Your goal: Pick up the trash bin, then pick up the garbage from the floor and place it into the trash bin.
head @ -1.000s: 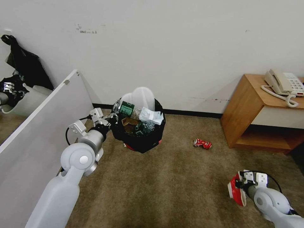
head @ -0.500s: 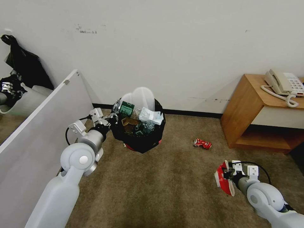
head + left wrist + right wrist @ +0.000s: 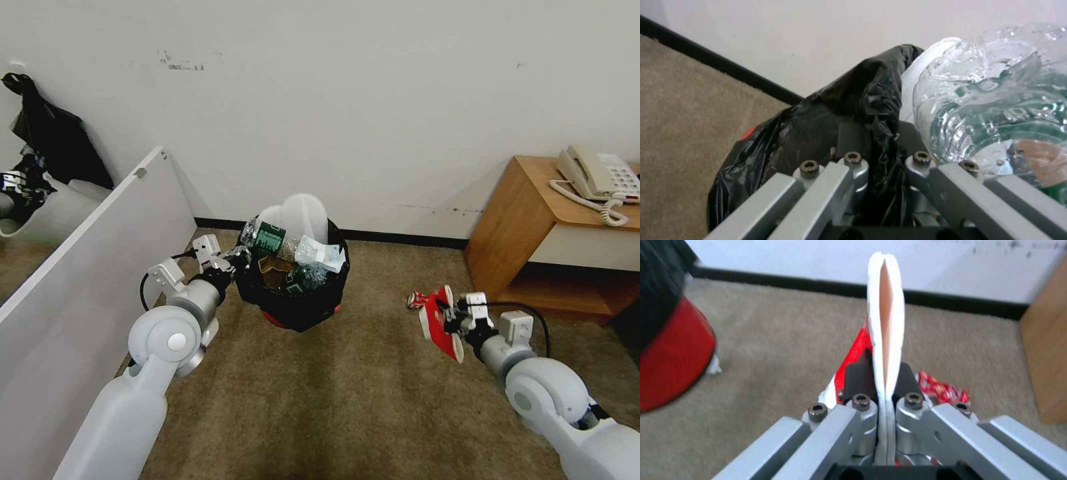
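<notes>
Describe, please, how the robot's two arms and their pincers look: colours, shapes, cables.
Both arms are smooth pale grey-white shells with round joint caps. The left pincer and right pincer share silver metal linkage bars joined by dark hex bolts, ending in black finger pads. A black cable loops beside each wrist, next to a small white box-shaped module.

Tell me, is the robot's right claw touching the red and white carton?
Touching. In the right wrist view the right gripper has its dark pads pressed on both sides of the flattened red-white carton, pinching it.
</notes>
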